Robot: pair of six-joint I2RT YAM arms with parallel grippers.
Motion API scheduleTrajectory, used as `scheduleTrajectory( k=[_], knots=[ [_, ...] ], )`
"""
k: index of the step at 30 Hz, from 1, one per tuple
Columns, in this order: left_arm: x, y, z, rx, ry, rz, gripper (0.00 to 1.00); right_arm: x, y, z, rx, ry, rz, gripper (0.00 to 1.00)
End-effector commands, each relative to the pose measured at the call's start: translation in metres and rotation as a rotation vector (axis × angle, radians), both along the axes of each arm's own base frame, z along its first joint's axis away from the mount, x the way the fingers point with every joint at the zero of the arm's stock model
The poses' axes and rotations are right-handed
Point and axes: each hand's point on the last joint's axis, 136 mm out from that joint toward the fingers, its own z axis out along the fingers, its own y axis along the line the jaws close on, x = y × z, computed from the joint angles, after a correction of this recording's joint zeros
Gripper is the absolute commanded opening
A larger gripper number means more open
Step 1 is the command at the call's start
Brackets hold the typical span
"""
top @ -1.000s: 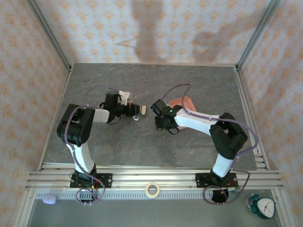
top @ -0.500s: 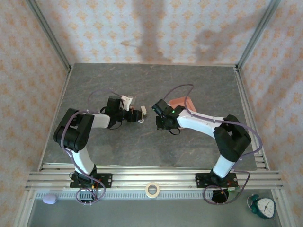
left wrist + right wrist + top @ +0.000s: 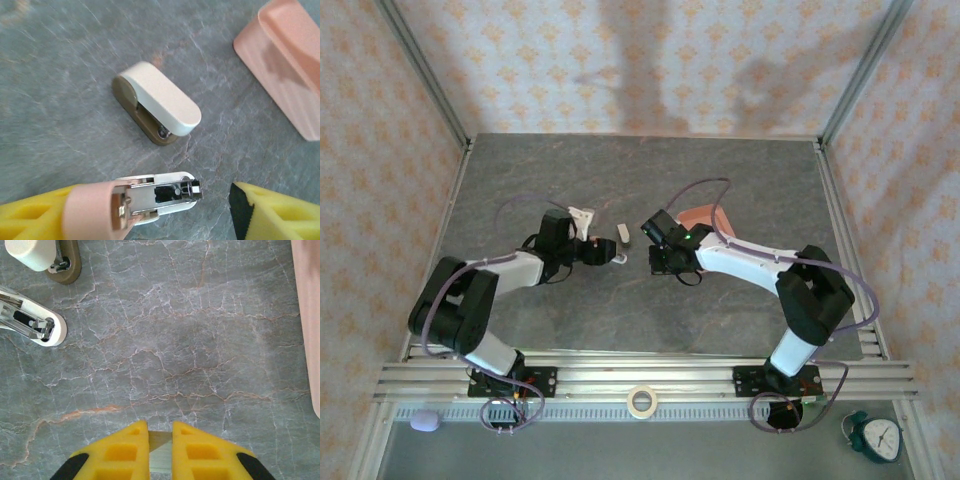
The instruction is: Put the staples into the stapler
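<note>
Grey, veined surface [image 3: 210, 340] with a stone look is carrying all the things. On the left side, the left gripper [image 3: 607, 254] is reaching toward the middle, and its jaws are standing apart. The stapler [image 3: 135, 202], pink with a white part, is lying between them. Its pink end is resting against one yellow finger [image 3: 30, 220], while a gap is showing between its metal tip and the other finger [image 3: 280, 215]. Its metal channel is showing on top. Just on the far side of it, a second small stapler [image 3: 160, 102] with a white top and a brown base is lying on the surface, apart from the pink one. Going to the right, the right gripper [image 3: 160, 432] is pointing toward the stapler from the other side. Its jaws are pressing together on the staples [image 3: 160, 452], a thin grey strip that is peeking out between the two yellow pads. A stretch of bare surface is separating this strip from the stapler. Further right and a little farther back, a shallow pink tray [image 3: 287, 65] is sitting on the surface, near the right arm.
</note>
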Motion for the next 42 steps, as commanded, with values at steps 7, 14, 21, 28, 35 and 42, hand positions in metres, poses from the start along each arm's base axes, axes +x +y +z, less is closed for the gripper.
scheduleTrajectory(
  k=[7,14,21,28,35,42],
  knots=[
    [-0.02,0.032,0.023,0.03,0.029,0.189,0.77,0.005,0.005,0.004,-0.042,0.04,0.032,0.15],
    [-0.025,0.036,0.026,-0.029,0.082,0.271,0.78,0.009,0.006,-0.006,-0.071,0.094,0.038,0.15],
    [-0.037,0.05,0.031,0.005,0.092,0.322,0.78,0.006,-0.003,-0.022,-0.168,0.145,0.061,0.15],
    [-0.057,0.056,0.031,0.023,0.087,0.312,0.78,0.001,-0.002,-0.037,-0.221,0.2,0.146,0.16],
    [-0.07,0.067,0.027,0.054,0.072,0.333,0.78,-0.004,-0.007,-0.047,-0.279,0.252,0.22,0.19],
    [-0.073,0.069,0.021,0.056,0.08,0.341,0.78,-0.002,-0.01,-0.04,-0.325,0.273,0.272,0.32]
  ],
)
